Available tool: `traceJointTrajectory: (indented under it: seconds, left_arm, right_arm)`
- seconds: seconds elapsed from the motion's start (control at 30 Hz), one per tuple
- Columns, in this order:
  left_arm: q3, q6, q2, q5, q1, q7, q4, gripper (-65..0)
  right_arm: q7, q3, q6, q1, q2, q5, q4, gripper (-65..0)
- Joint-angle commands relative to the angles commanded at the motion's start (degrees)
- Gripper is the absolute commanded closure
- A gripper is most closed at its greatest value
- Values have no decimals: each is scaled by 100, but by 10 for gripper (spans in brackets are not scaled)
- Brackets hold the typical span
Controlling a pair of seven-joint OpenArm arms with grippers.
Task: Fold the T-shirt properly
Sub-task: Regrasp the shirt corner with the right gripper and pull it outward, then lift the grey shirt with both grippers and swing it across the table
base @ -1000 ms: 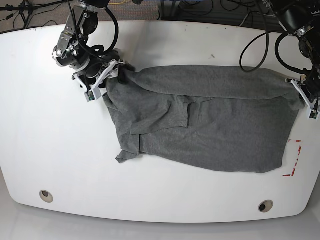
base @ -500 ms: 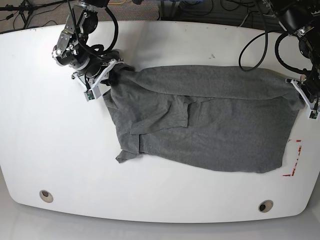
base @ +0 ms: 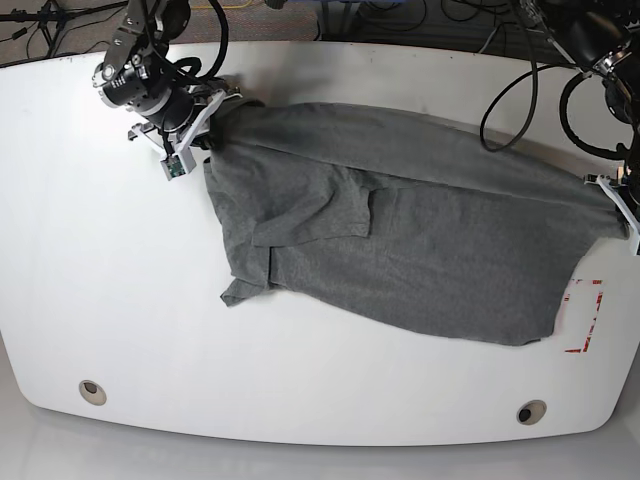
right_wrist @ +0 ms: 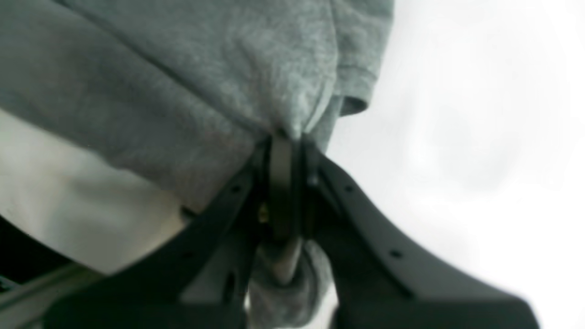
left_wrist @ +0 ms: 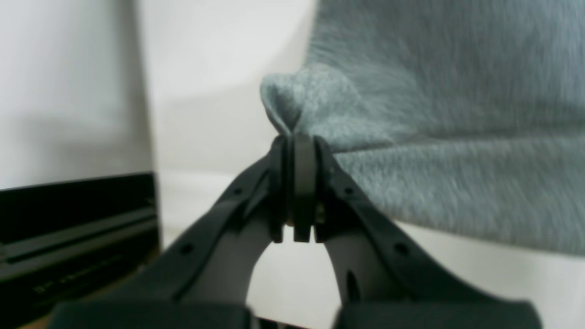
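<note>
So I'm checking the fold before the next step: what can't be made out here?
- Base view: the left claw is cut by the frame edge.
- Base view: the T-shirt hides its own underside layers and far sleeve.
- Right wrist view: the right claw covers the pinched cloth; blurred.

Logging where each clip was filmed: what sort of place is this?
Probably a robotics lab: a bare white table with two cabled arms, their left gripper and right gripper pinching a dark heather-grey T-shirt; red tape marks.

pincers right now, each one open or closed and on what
Left pincer: closed, pinching a bunched edge of the T-shirt.
Right pincer: closed, clamped on a gathered fold of the T-shirt.
</note>
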Motion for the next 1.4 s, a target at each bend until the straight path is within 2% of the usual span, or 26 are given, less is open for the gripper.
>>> traceJointTrajectory:
  seconds: [0.23,0.5,0.8,0.97,1.03,1.2,1.4]
  left_arm:
    - [0,0,0,0,-589,0,18,0]
    - [35,0,0,0,-1134,0,9,0]
    - [431,0,9,18,-1609,0,0,0]
    - [774,0,88,35,-2057,0,-53,0]
    - [853,171,237,35,-2242,0,-53,0]
    - [1125,927,457,35,-2857,0,-53,0]
    - [1363,1244,668,53,-3473,0,-53,0]
  right_arm:
    - [0,0,0,369,448,0,-35,0]
    - [-9,0,0,870,642,-53,-35,-5]
    - [-9,0,0,1574,862,-62,-62,-6]
    - [-9,0,0,2251,993,-62,-255,-6]
    - [-9,-18,0,2505,1134,-62,-334,-6]
    - [-9,-44,0,3367,1354,-62,-695,-6]
    - [-9,-193,0,4334,1741,-53,-1292,-6]
